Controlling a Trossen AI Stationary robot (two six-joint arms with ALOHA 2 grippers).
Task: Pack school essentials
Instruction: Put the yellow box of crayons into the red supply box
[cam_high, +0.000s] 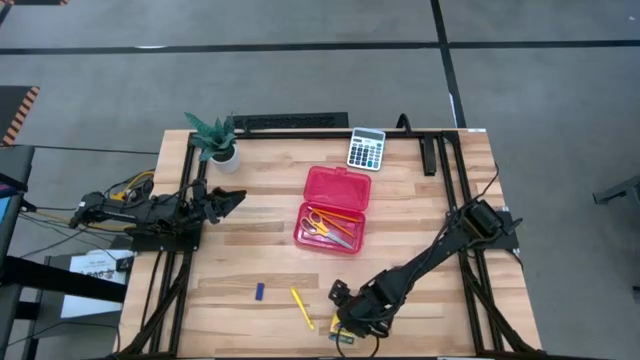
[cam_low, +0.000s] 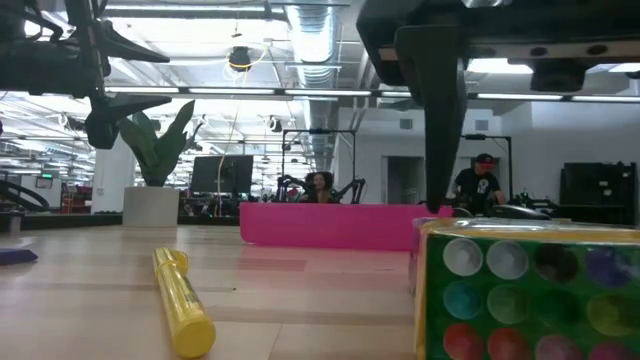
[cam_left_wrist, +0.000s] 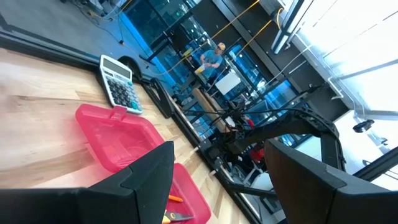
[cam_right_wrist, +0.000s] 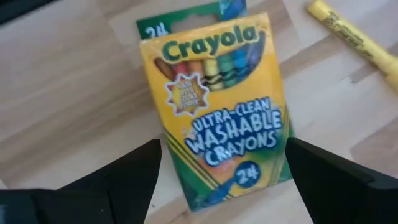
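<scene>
The green-yellow crayon box (cam_right_wrist: 214, 106) lies flat on the table near its near edge, and only a sliver (cam_high: 343, 337) shows under my right gripper. My right gripper (cam_right_wrist: 221, 177) (cam_high: 348, 318) hovers over it, open, with a finger on either side of the box. The yellow stick (cam_high: 302, 307) (cam_low: 183, 300) and the tiny blue piece (cam_high: 259, 291) lie to the box's left. The scissors (cam_high: 322, 226) and orange pencils (cam_high: 343, 215) lie inside the open red case (cam_high: 338, 187). My left gripper (cam_high: 226, 199) (cam_left_wrist: 217, 180) waits, open, at the table's left side.
The grey calculator (cam_high: 366, 148) lies by the far edge. A small potted plant (cam_high: 216, 140) stands at the far left corner. Bare wood lies between the red case and the yellow stick. People show in the room beyond the table.
</scene>
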